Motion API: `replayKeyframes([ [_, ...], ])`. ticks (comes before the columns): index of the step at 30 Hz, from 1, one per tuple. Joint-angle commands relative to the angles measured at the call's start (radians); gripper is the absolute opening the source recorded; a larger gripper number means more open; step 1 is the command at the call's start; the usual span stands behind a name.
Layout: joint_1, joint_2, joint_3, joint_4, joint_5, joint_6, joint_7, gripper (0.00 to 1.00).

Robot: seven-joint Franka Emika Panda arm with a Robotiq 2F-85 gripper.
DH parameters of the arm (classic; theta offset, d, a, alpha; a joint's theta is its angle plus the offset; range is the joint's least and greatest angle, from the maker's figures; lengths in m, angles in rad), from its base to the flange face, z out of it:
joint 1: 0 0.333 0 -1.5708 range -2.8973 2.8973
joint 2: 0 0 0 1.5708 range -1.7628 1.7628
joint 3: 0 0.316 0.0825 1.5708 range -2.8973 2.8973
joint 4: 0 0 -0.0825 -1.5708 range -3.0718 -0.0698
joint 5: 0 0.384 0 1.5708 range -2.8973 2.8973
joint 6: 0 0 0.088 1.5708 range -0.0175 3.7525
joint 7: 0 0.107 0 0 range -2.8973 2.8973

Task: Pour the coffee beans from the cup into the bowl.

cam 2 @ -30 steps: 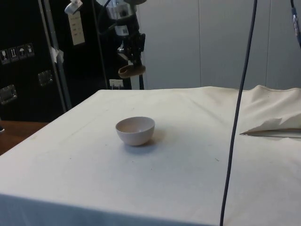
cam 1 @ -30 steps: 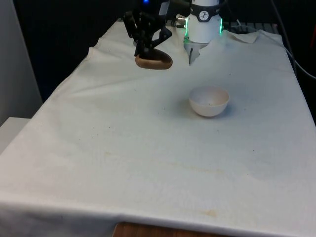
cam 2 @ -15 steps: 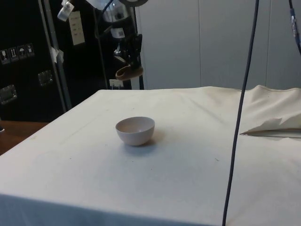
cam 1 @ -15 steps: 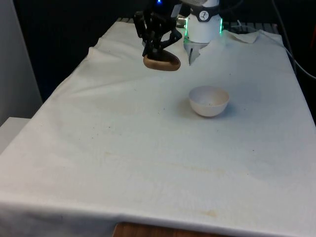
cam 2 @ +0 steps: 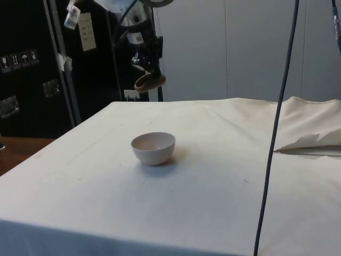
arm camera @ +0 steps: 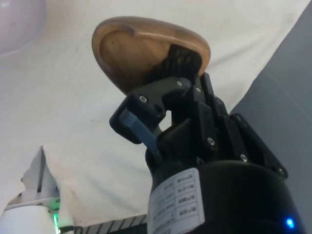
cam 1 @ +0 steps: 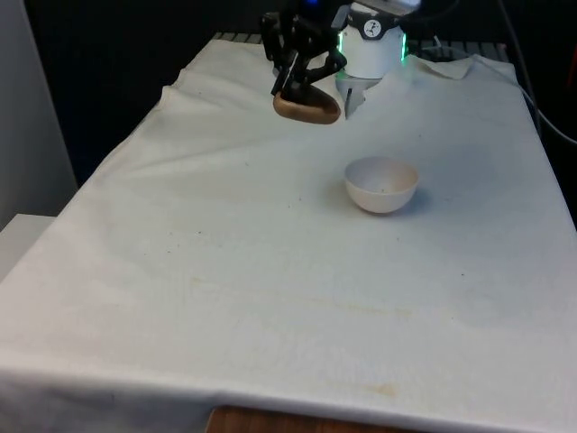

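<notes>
White cloth [cam 1: 225,271] covers the table from edge to edge, wrinkled at the far corners, and above its far end my gripper [cam 1: 302,86] hangs in the air, clamped on the rim of a brown wooden cup [cam 1: 307,106]. In the wrist view my fingers [arm camera: 146,105] pinch the cup's wall, one inside and one outside, and the cup's hollow faces the camera, showing bare wood on one side and a dark heap, like coffee beans, on the other. Compared with a second ago I have carried the cup toward the front view's right, so it now sits closer to the line of the white bowl [cam 1: 382,184], though still well beyond it and high above the cloth. The cup is tilted, its mouth turned partly sideways, much as it was half a second ago. In the side view the cup [cam 2: 149,81] hangs before the dark cabinets, above and behind the bowl [cam 2: 153,148], at about the same height as in the previous frame. The bowl itself has not moved: it stands upright on the cloth near the table's middle, apart from my gripper, with a few small dark specks on its inner wall in the front view.
</notes>
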Motion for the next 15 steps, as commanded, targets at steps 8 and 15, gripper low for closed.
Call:
replayKeyframes([
  [8, 0.005, -0.006, 0.018, -0.035, -0.041, 0.003, 0.052, 0.00],
  [15, 0.007, -0.006, 0.047, -0.051, -0.097, -0.015, 0.117, 0.00],
])
